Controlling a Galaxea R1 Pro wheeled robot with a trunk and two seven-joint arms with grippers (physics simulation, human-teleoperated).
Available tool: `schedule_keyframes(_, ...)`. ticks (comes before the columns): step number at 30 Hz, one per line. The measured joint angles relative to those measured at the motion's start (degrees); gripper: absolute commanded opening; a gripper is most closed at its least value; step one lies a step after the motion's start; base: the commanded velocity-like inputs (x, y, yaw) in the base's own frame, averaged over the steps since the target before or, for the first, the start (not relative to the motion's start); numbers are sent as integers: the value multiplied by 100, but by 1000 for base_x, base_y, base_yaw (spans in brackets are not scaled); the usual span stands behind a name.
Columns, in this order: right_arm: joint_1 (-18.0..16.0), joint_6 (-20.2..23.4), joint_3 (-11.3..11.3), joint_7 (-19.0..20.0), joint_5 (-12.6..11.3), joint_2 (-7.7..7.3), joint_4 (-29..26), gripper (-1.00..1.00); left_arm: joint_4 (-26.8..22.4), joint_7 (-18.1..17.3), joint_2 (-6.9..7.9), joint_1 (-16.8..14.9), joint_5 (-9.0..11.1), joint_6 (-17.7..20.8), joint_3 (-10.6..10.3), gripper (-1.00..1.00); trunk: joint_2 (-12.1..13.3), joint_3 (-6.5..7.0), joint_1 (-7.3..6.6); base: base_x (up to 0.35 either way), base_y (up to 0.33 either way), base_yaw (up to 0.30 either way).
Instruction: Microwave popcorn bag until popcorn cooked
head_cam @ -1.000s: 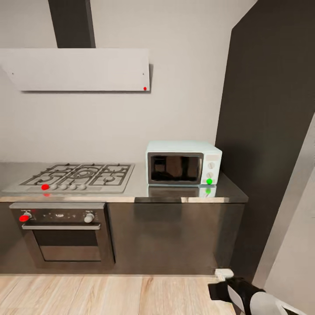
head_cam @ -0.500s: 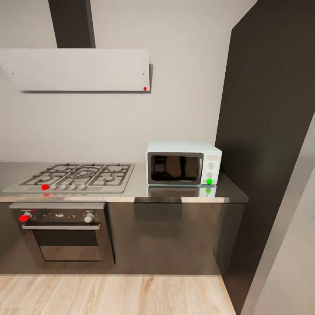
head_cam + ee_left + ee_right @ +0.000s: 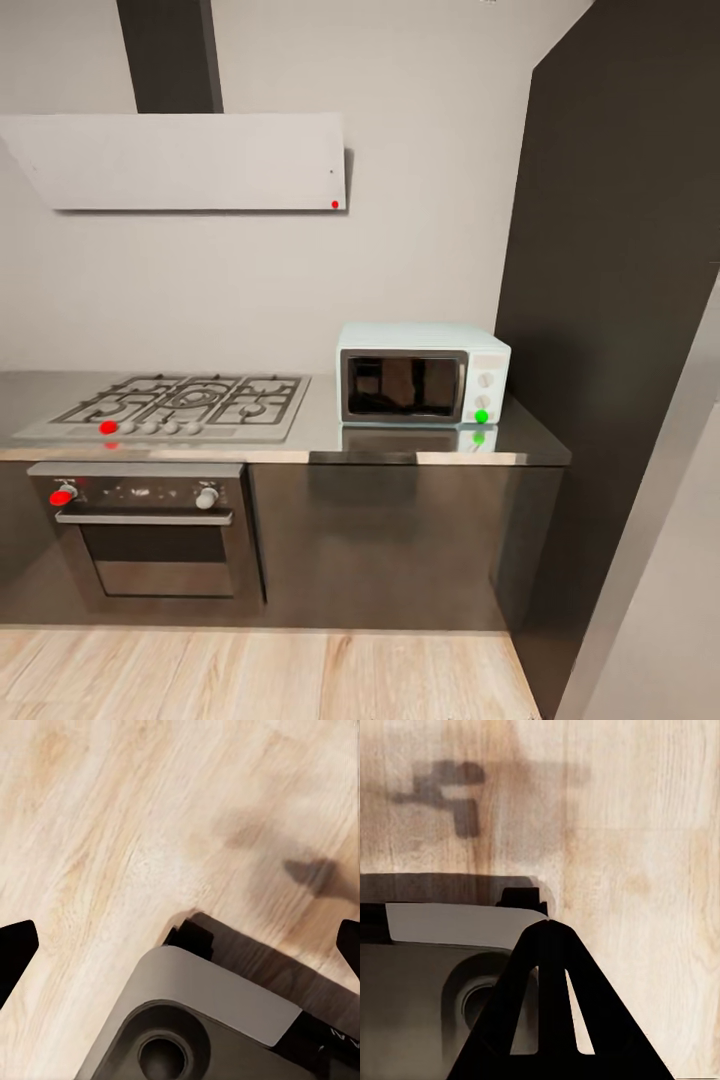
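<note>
The mint-blue microwave is being seen with its dark door closed, sitting at the right end of the grey countertop, beside a dark tall cabinet. A steel gas hob is lying to its left, above a built-in oven and under a pale range hood.

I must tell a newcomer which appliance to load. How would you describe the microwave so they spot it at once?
Follow the grey countertop to its right end, by the tall dark panel. The microwave stands there, right of the gas hob: a small mint-blue box with a dark glass door, unlike the steel oven below.
</note>
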Motion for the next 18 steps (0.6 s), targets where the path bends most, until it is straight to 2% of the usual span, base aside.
schedule_keyframes(2, -2, 9, 16, -2, 51, 25, -31, -100, -99, -6, 12, -1, -67, -16, -29, 100, 0, 0, 0, 0, 0, 0)
schedule_keyframes(14, -1, 18, 37, -4, 94, 26, -32, -100, -102, -6, 12, 0, -66, -17, -26, 100, 0, 0, 0, 0, 0, 0)
schedule_keyframes(15, -1, 21, 76, -4, 186, 111, -34, -100, -102, -6, 12, 0, -65, -17, -27, 100, 0, 0, 0, 0, 0, 0)
schedule_keyframes(16, -1, 13, 114, -6, 272, 393, -36, -100, -102, -6, 12, 0, -66, -17, -25, 100, 0, 0, 0, 0, 0, 0)
schedule_keyframes(17, -1, 8, 114, -5, 286, 542, -37, -100, -102, -6, 12, 0, -66, -17, -26, 100, 0, 0, 0, 0, 0, 0)
schedule_keyframes(18, -2, 8, 100, 3, 275, 606, -39, -100, -102, -6, 12, 0, -66, -17, -26, 100, 0, 0, 0, 0, 0, 0)
